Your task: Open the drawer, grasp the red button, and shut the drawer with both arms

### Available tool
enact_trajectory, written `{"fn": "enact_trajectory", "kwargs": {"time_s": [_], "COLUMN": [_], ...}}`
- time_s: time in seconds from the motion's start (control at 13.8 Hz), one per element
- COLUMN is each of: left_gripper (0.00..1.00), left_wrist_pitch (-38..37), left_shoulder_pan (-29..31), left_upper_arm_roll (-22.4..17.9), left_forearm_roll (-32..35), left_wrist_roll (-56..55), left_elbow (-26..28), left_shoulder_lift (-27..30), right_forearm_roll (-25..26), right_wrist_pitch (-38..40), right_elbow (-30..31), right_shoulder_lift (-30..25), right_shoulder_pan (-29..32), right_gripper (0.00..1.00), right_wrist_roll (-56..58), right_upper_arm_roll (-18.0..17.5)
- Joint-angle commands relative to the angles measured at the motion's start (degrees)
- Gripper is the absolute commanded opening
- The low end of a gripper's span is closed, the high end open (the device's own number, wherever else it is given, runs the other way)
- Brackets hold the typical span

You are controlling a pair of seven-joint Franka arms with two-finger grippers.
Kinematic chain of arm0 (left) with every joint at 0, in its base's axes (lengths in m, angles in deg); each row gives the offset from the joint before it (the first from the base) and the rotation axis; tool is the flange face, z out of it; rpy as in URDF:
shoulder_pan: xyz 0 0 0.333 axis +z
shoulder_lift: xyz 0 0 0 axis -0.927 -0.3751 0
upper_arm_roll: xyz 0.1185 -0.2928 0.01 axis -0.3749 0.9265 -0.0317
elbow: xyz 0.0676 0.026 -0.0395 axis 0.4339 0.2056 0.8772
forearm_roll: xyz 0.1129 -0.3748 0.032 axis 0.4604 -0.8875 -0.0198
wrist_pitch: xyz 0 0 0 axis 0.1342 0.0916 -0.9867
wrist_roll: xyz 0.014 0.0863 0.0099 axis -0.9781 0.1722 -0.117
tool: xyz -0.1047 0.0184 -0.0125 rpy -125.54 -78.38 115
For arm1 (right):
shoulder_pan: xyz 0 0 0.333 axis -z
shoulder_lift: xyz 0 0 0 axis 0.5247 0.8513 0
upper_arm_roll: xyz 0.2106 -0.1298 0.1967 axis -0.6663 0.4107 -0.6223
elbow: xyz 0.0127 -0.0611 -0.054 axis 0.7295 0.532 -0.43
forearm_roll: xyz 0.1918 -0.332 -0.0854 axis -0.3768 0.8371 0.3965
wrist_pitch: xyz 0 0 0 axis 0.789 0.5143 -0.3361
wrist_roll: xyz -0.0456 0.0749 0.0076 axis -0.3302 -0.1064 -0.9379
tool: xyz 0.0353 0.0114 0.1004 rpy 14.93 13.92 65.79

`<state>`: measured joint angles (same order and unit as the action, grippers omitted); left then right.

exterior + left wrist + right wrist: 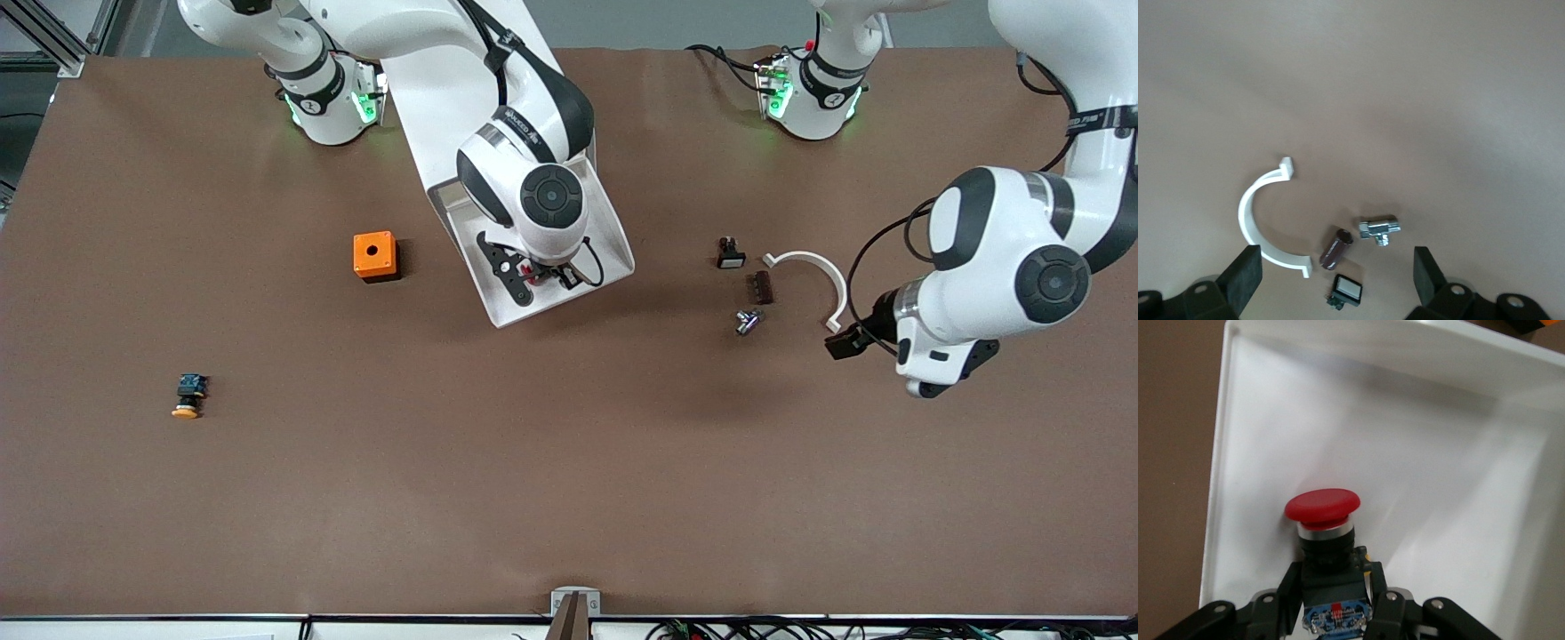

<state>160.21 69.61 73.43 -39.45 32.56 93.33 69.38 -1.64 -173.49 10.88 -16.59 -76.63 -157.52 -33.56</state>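
The right claw (1336, 600) is down inside the pulled-out drawer (613, 233), fingers pinching the black-and-blue body of the button (1323, 509), red cap pointing away from the wrist. The button sits close to the drawer's side wall, and the bare white floor of the drawer spreads out around it. The right arm (524, 169) itself blocks most of the drawer and the cabinet from the front camera.

The left claw (1338, 273) hangs with fingers spread wide over the tabletop (569, 480) toward the left arm's end, holding nothing. Under it lies a little cluster: a white curved clip (1257, 223), a dark brown cylinder (1335, 248), a small metal fitting (1379, 229) and a small black switch with a pale face (1345, 291), all near each other but not touching, as far as can be made out.

The tabletop is plain brown. Toward the right arm's end sits an orange box (374, 255) with a hole on top, just beside the drawer, and well apart, nearer the front camera, a yellow-orange capped button (188, 396) lies on its side.
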Motion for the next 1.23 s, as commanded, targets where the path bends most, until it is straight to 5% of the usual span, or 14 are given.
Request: {"fn": "enact_trajectory", "kwargs": {"time_s": [0.0,0.22,0.51,0.8,1.16], "left_gripper": [1.00,1.00,1.00,1.00,1.00], "left_wrist_pitch": [2.4,5.8,10.9,10.9,10.9], "left_shoulder_pan": [-2.2,-5.8,-12.9,-18.6,-26.2], "left_upper_arm_roll": [0.4,0.7,0.6,0.7,0.7], "left_forearm_roll": [0.6,-0.3,-1.1,-1.4,-2.6], "left_wrist_roll": [0.0,-0.8,-9.3,-10.8,-19.9], "left_elbow": [0.5,0.5,0.0,-1.3,-4.6], "left_shoulder_lift": [-0.3,-2.2,-6.1,-8.5,-12.7], "right_forearm_roll": [-1.3,-2.1,-2.4,-2.4,0.2], "right_wrist_pitch": [0.2,1.7,17.0,28.5,32.7], "right_elbow": [-0.9,-1.5,-11.9,-16.2,-15.7], "right_shoulder_lift": [0.5,-0.3,-0.4,-2.7,-3.2], "right_shoulder_pan": [-0.2,1.5,7.6,15.9,30.0], "right_gripper": [0.21,0.20,0.20,0.20,0.20], "right_wrist_roll": [0.2,-0.1,2.8,17.5,45.4], "right_upper_arm_roll": [0.3,0.5,0.3,0.3,0.9]}}
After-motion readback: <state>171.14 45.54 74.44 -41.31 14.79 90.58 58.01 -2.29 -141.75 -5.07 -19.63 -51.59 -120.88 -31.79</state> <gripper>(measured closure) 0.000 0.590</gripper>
